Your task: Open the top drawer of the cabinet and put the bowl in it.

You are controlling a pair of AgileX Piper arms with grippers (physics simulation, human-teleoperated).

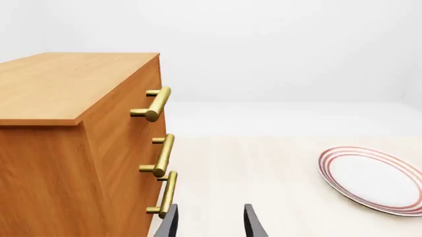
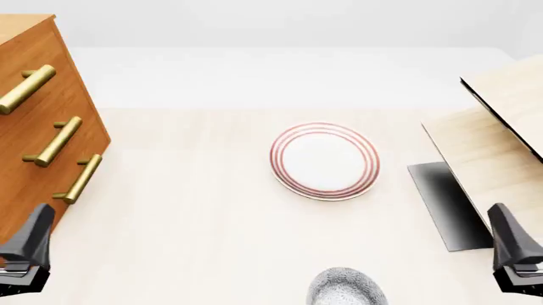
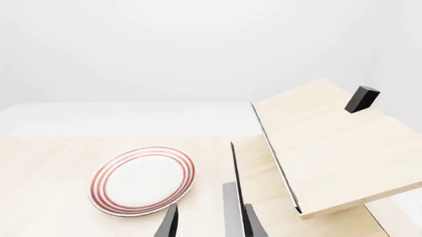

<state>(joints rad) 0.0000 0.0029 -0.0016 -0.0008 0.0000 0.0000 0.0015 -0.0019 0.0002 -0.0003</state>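
The orange-brown cabinet [image 2: 25, 136] stands at the table's left. All three of its drawers are pushed in. The top drawer [image 1: 122, 96] has a brass bar handle [image 1: 155, 102], seen also in the front view as the top handle [image 2: 27, 89]. The speckled bowl [image 2: 345, 287] sits upright at the near table edge, between the two arms, partly cut off by the frame. My left gripper [image 2: 28, 246] hovers near the cabinet's lowest corner, open and empty, fingertips [image 1: 169, 223] apart. My right gripper [image 2: 512, 244] is at the near right, open and empty, fingertips [image 3: 254, 224] apart.
A flat white plate with red rings [image 2: 324, 160] lies mid-table. A pale light-wood structure [image 2: 500, 133] with a dark base [image 2: 446, 203] fills the right side, close to my right gripper. The two lower drawer handles [image 2: 53, 141] stick out toward the table.
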